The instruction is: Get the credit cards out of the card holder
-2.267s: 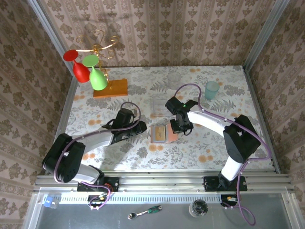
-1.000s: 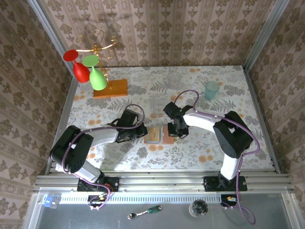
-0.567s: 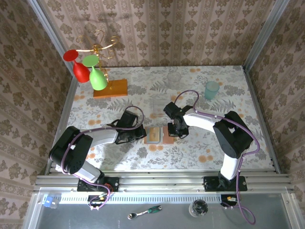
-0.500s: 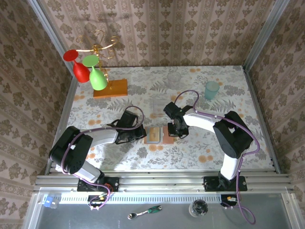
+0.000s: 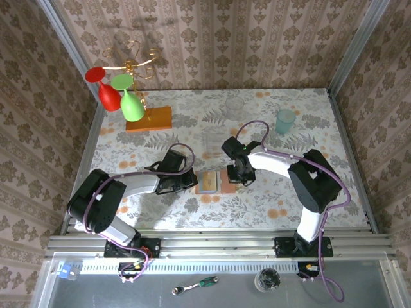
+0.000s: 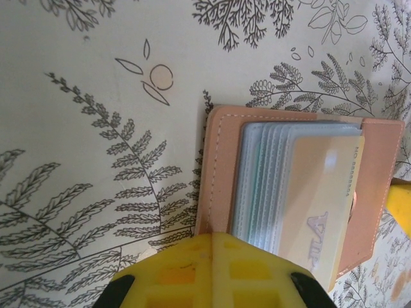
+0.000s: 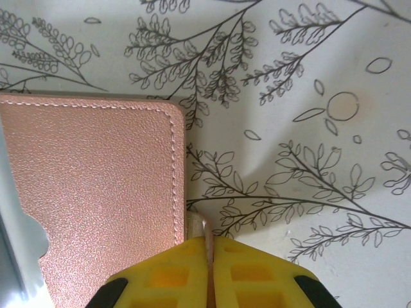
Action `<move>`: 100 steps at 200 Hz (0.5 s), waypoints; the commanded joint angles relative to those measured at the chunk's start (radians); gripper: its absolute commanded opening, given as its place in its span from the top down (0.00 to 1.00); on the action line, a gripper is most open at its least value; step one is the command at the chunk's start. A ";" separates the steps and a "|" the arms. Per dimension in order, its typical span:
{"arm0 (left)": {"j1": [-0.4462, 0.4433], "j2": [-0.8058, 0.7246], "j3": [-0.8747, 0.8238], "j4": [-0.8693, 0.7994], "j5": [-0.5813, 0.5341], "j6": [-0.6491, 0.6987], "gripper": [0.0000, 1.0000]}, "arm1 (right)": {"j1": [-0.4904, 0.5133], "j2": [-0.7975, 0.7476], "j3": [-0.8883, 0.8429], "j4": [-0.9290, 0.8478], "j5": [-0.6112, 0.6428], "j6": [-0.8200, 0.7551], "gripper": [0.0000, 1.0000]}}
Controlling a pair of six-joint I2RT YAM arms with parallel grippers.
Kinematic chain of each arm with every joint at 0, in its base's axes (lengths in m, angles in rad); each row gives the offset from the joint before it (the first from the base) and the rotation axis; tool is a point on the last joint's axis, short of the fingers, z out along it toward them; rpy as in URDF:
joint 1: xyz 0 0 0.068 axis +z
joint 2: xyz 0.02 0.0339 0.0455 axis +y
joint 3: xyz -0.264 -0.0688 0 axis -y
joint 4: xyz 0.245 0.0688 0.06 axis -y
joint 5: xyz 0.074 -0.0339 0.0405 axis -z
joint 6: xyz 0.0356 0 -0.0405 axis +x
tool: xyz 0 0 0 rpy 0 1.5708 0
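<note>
I see the left gripper (image 6: 209, 263) pinched closed by the cards (image 6: 308, 192) in the holder (image 5: 217, 181), and the right gripper (image 7: 209, 256) closed at its edge.

1. The left arm (image 5: 131, 185) lies low across the table (image 5: 276, 208) from its near-left corner towards the middle; the left gripper (image 5: 192, 182) has its jaws pressed together.
2. The right arm (image 5: 282, 162) bends in from the near-right; the right gripper (image 5: 232, 178) points down, closed.

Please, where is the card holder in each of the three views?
Top external: card holder lies open at the centre of the fern-print tablecloth.
Left wrist: right of centre, credit cards in its pockets.
Right wrist: left side, a plain leather flap.
Shared landmark: the fern-print tablecloth under it.
</note>
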 commanded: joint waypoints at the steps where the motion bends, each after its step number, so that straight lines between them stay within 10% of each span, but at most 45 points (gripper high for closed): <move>1: -0.003 0.024 -0.044 -0.066 -0.036 -0.019 1.00 | -0.024 -0.035 -0.026 -0.052 0.066 -0.021 0.90; 100: -0.003 0.037 -0.037 -0.072 -0.034 -0.024 1.00 | -0.039 -0.046 -0.037 -0.086 0.100 -0.044 0.62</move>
